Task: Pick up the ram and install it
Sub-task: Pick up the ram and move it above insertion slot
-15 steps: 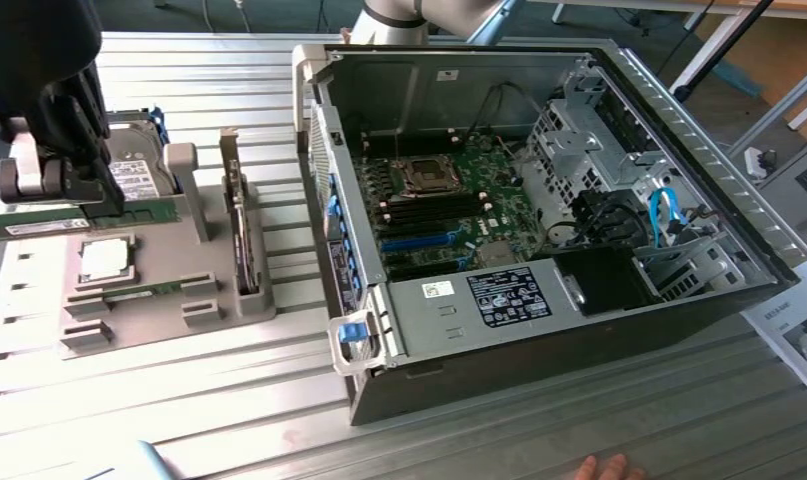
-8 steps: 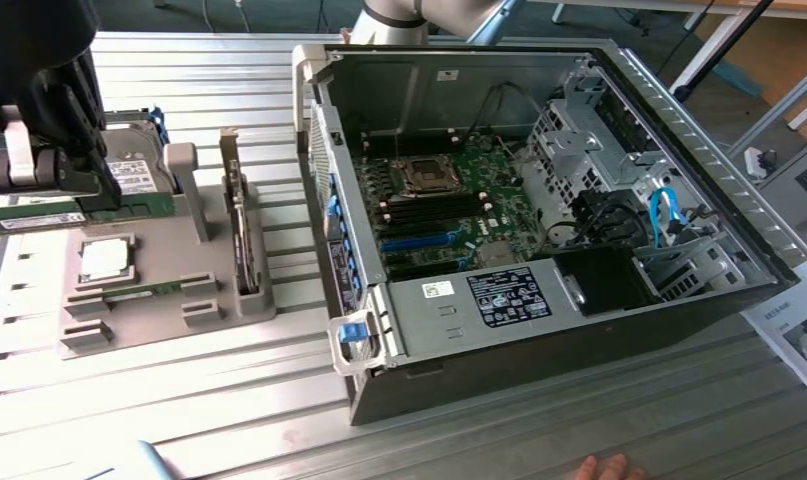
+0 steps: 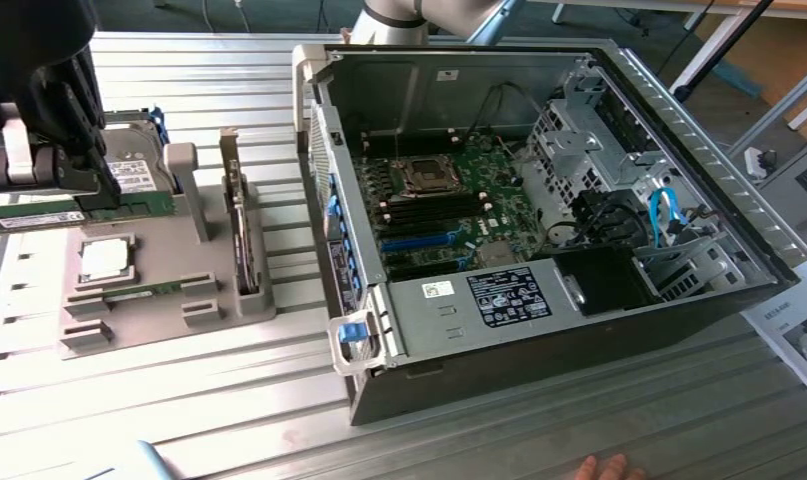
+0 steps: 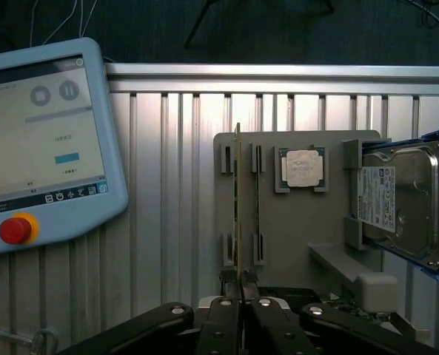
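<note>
We find the tool [image 4: 239, 288] drawn narrow and clamped on the ram [image 3: 36, 218], the thin board pinched flat between its fingertips. In the wrist view the ram presents edge-on, its long axis running straight out ahead of the tool over the grey holder [image 4: 293, 237]. In the exterior view it hangs level above that holder, so we judge it lifted out of its slot rather than seated. Just beside it a second stick [image 4: 257, 196] stands in the neighbouring slot, with the processor [image 4: 302, 168] and then the hard drive [image 4: 400, 200] further along the same holder, which rests on the counter [image 3: 243, 400]. Beyond, toward the exterior view's right and well apart from the tool, lies the open computer case [image 3: 670, 120] with its motherboard [image 3: 497, 190] exposed. The dark memory slots [image 3: 437, 208] there run roughly in line with the held ram's long axis, so we judge the governing relation to be a sideways offset, not a difference in heading.
</note>
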`<action>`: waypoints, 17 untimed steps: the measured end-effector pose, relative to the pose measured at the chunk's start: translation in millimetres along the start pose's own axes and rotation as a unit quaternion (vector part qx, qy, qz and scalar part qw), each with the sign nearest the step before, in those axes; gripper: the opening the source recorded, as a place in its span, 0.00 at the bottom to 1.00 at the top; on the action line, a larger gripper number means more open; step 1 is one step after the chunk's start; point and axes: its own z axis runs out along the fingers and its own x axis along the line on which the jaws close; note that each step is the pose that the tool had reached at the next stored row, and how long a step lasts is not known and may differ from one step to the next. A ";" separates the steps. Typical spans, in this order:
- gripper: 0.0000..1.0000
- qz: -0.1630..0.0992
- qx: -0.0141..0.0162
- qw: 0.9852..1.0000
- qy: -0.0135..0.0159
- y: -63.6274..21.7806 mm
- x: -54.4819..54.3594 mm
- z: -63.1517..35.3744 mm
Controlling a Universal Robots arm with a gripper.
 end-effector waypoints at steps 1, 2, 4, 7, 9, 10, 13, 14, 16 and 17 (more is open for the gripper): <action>0.12 0.000 0.000 1.000 0.000 0.0 0.0 0.0; 0.12 0.000 0.000 1.000 0.000 -0.2 0.0 0.0; 0.12 0.000 0.000 1.000 0.000 -1.2 0.2 0.0; 0.12 0.000 0.000 1.000 0.000 -3.3 0.5 0.0; 0.12 0.000 0.000 1.000 0.000 -5.1 0.8 0.0; 0.12 0.000 0.000 1.000 0.000 -5.8 0.9 0.0; 0.12 0.000 0.000 1.000 0.000 -8.3 1.2 0.0; 0.12 0.000 0.000 1.000 0.000 -9.5 1.4 0.0; 0.12 0.000 0.000 1.000 0.000 -11.3 1.7 0.0; 0.12 0.000 0.000 1.000 0.000 -12.4 1.9 0.1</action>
